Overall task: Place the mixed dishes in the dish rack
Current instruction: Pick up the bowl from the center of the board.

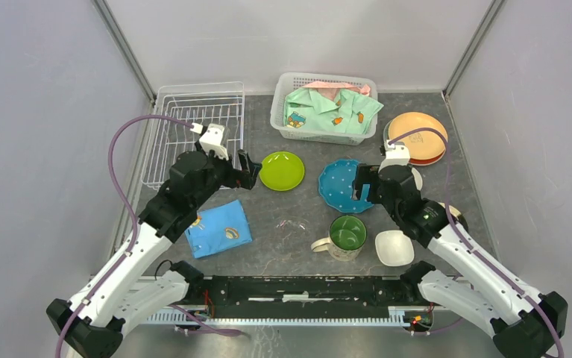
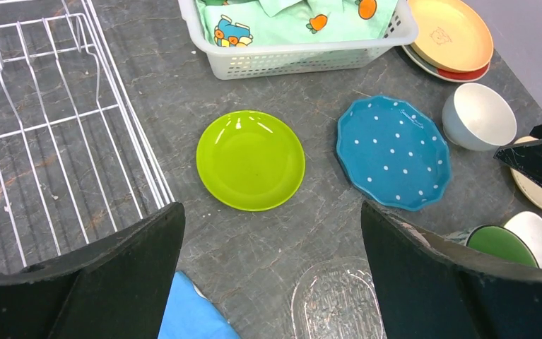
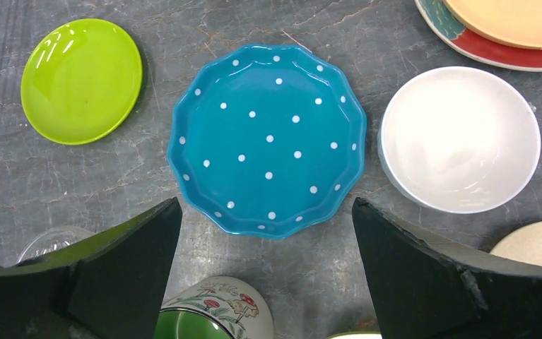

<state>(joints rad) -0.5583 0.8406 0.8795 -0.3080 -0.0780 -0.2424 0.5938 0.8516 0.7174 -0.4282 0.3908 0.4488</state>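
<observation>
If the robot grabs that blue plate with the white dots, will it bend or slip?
It probably won't bend: the blue dotted plate looks like stiff glazed ceramic. Its shiny surface could be slippery. It also lies flat on the table, so getting under its wavy rim may be tricky. If dropped, it might chip.

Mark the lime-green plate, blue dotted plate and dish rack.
lime-green plate (image 2: 250, 160), left wrist view, middle of its well.
blue dotted plate (image 3: 268, 138), right wrist view, its middle.
dish rack (image 1: 193, 104), top view, far end wires.
</observation>
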